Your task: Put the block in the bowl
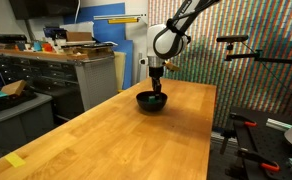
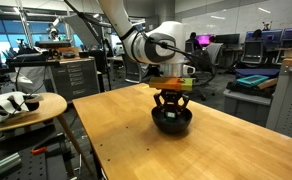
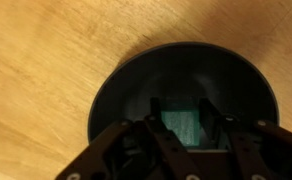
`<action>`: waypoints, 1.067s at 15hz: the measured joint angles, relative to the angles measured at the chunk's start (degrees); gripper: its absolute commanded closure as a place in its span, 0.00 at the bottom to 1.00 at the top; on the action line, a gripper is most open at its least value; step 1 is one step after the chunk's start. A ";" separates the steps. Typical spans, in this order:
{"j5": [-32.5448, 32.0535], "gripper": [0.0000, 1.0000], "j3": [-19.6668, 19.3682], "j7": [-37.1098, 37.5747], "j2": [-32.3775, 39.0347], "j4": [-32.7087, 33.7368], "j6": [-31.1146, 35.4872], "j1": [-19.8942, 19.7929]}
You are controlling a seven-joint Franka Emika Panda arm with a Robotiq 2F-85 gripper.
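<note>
Pincer (image 3: pixel 186 112) hangs low over the bowl (image 3: pixel 116 90), fingers narrow on either side of a green block (image 3: pixel 186 130). It looks clamped on the block, though dim blur hides the contact. The block sits over the bowl's middle.

Bowl is round, deep, matte black. Counter (image 3: pixel 36 50) is pale wood grain.

In both exterior views the block shows at the pincer's tips.

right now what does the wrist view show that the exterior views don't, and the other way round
Clearer in the wrist view: the green block between the hand's fingers, low inside the bowl. Only the exterior views: the arm, the whole wooden table and the lab around it. Both: the black bowl on the table with the hand over it.
</note>
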 measured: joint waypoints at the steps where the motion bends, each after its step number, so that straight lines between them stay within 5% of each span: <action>1: 0.00 0.82 0.00 0.04 0.03 -0.72 0.96 -0.07; 2: 0.20 0.51 0.09 0.04 0.10 -1.32 2.11 -0.20; 3: 0.43 0.34 0.24 0.04 0.22 -1.78 3.38 -0.39; 7: 0.74 0.02 0.70 0.09 0.55 -2.48 7.62 -0.98; 16: 0.69 0.00 0.58 3.02 -1.98 -2.40 8.38 -1.33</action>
